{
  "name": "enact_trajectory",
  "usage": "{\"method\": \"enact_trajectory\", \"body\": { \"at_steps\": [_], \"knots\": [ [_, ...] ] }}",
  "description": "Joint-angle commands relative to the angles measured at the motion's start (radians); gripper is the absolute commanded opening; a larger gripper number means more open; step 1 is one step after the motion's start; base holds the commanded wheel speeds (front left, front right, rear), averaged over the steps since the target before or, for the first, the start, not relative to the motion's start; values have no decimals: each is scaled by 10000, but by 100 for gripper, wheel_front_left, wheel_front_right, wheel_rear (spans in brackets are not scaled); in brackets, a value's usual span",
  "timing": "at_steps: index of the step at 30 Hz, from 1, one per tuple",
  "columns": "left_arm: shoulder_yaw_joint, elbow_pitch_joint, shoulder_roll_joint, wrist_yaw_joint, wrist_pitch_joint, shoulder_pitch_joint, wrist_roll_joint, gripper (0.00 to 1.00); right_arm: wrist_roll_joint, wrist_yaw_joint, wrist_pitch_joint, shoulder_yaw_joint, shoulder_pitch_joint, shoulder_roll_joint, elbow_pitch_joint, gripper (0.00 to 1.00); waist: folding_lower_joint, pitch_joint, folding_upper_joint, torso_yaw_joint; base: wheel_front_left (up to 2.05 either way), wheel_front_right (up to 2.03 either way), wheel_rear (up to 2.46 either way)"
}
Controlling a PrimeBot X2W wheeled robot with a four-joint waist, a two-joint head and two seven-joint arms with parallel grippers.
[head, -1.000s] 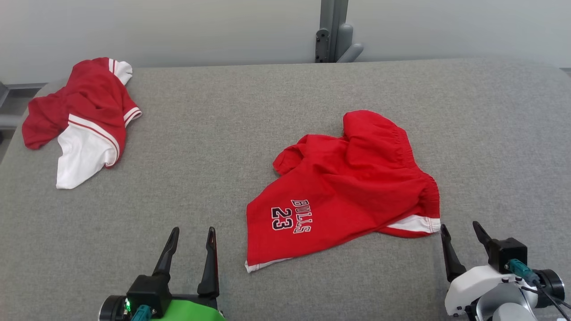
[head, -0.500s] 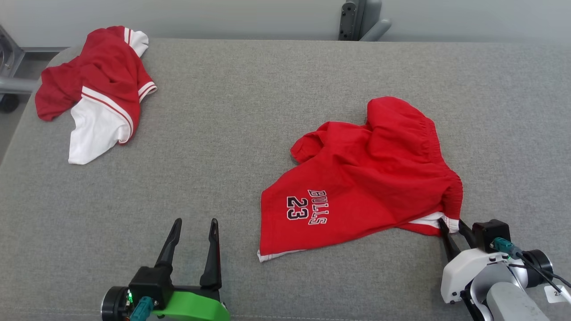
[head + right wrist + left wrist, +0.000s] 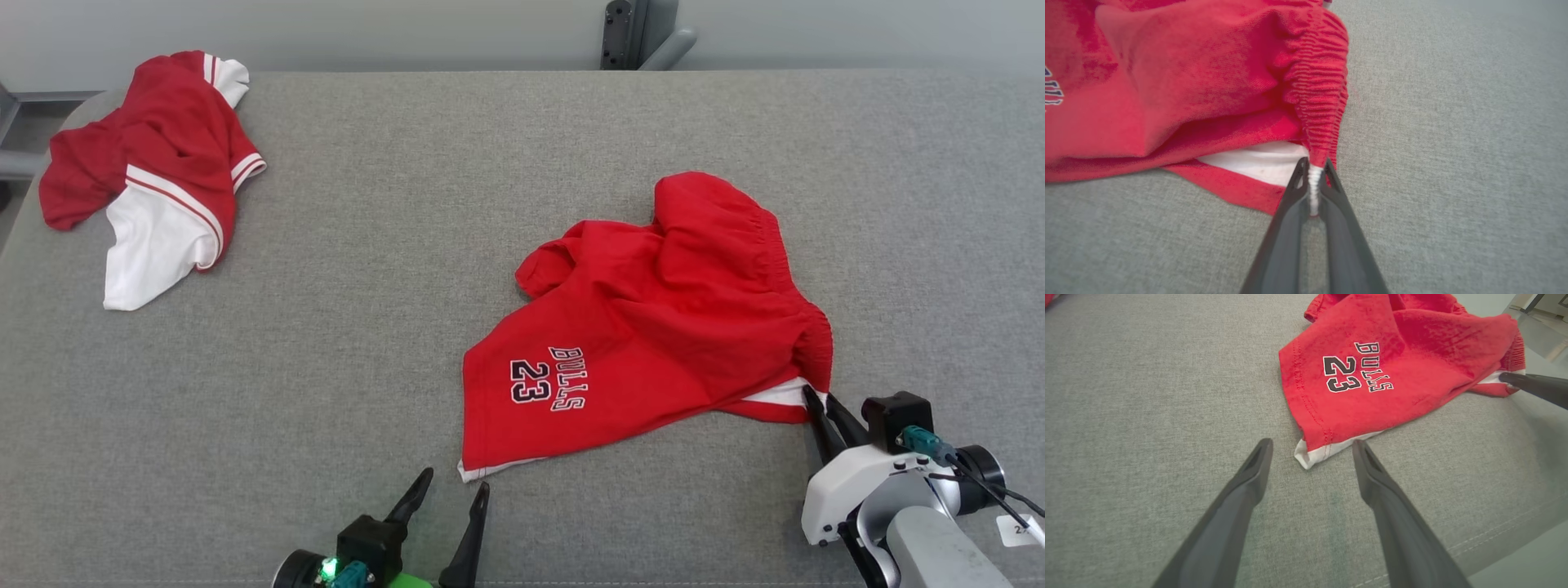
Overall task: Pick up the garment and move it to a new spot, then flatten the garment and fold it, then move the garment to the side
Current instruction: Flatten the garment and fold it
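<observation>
The garment (image 3: 653,335) is a pair of red shorts printed "BULLS 23", lying crumpled on the grey table right of centre. My right gripper (image 3: 818,402) is shut on the garment's near right corner, where the white trim meets the elastic waistband (image 3: 1318,102); the right wrist view shows that white edge pinched between the fingers of the right gripper (image 3: 1314,167). My left gripper (image 3: 457,482) is open just short of the garment's near left hem corner (image 3: 1306,457), and in the left wrist view that white-edged corner lies between the tips of the left gripper (image 3: 1310,447).
A second red and white garment (image 3: 151,180) lies bunched at the table's far left corner. A grey post (image 3: 641,33) stands behind the far edge. The grey table (image 3: 326,367) spreads bare between the two garments and to the right.
My right gripper has moved in and shut on the garment's corner. My left gripper has come right, up to the hem corner, still open. The camera has tilted and shifted.
</observation>
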State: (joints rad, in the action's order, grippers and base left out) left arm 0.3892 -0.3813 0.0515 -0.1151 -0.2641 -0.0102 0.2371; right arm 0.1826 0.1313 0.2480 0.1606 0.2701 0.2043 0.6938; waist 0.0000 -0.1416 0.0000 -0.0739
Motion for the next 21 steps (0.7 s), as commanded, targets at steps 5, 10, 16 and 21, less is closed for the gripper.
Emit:
{"method": "enact_trajectory", "body": {
  "at_steps": [5,10,16,21],
  "knots": [
    [446,-1211,84,-119,-7,-946,33,100,214,-12,91,100,251,64,-54,0,0,-200,0,150,0,0,0],
    [647,-1888,55,-141,-7,-1437,-30,100,282,-12,120,149,358,69,-44,0,0,-363,0,265,0,0,0],
    [740,-1880,37,-145,-7,-1556,-48,100,272,-14,154,71,409,63,-74,0,0,-459,0,317,0,0,0],
    [927,-1752,27,-153,-7,-1561,-238,82,274,-14,169,41,444,9,-79,0,0,-506,0,344,0,0,0]
  ]
}}
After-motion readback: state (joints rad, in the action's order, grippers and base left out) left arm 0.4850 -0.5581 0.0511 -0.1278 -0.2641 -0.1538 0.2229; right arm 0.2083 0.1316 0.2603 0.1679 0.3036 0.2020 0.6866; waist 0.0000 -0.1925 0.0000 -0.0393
